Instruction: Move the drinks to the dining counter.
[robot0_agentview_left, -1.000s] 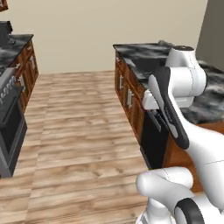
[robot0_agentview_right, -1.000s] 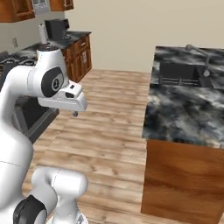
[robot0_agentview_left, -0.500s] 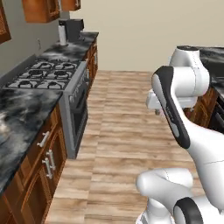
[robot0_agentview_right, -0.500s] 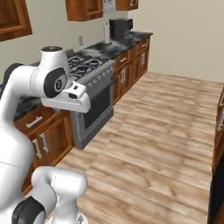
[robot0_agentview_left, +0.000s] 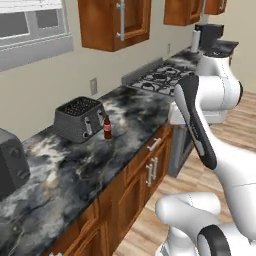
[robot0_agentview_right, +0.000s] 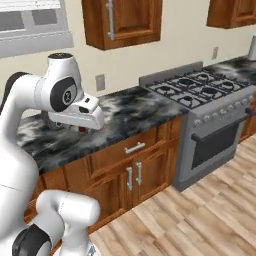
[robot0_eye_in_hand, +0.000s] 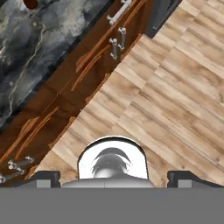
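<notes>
A small slim brown drink bottle (robot0_agentview_left: 107, 127) with a red label stands upright on the marbled wall counter (robot0_agentview_left: 75, 170), just right of the toaster (robot0_agentview_left: 80, 118). In the hand view a round brown shape (robot0_eye_in_hand: 30, 3) on the counter at the top edge looks like that bottle from above. My gripper (robot0_eye_in_hand: 114, 178) hangs over the wooden floor in front of the cabinets, away from the counter. It is open, with nothing between its dark fingertips (robot0_eye_in_hand: 47, 177). The dining counter is out of view.
A dark microwave (robot0_agentview_left: 10, 167) sits at the counter's left end. A gas stove (robot0_agentview_right: 205, 90) with an oven below stands to the right, and a coffee machine (robot0_agentview_left: 209, 36) beyond it. Wooden cupboards (robot0_agentview_left: 115, 22) hang above. Drawer and door handles (robot0_eye_in_hand: 117, 41) stick out from the cabinets.
The whole picture has swung as the base turned, from the island past the stove to the wall counter with toaster and bottle. The gripper has stayed open.
</notes>
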